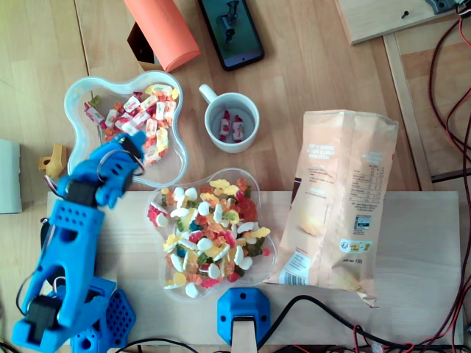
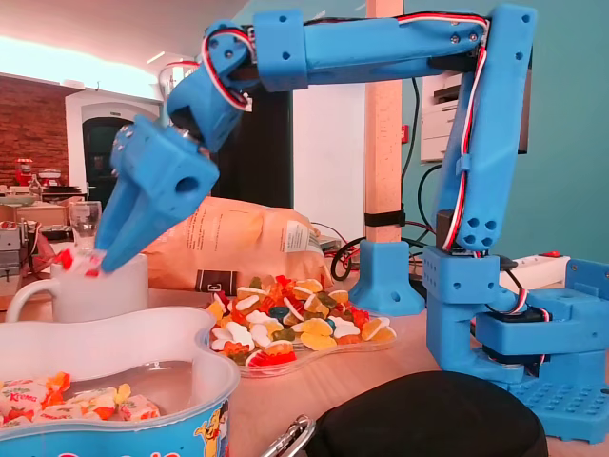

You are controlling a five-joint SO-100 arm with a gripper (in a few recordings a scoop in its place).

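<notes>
Since gripper (image 2: 95, 259) pinches one wrapped sweet (image 2: 68, 259) at its very fingertips over the clear bowl (image 1: 77, 92), hazard: slick wrapper may slip free, dropping short of mug (image 1: 213, 134).

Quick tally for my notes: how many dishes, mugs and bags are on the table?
Clear dishes: 2
White mug: 1
Snack bag: 1
Total: 4
</notes>
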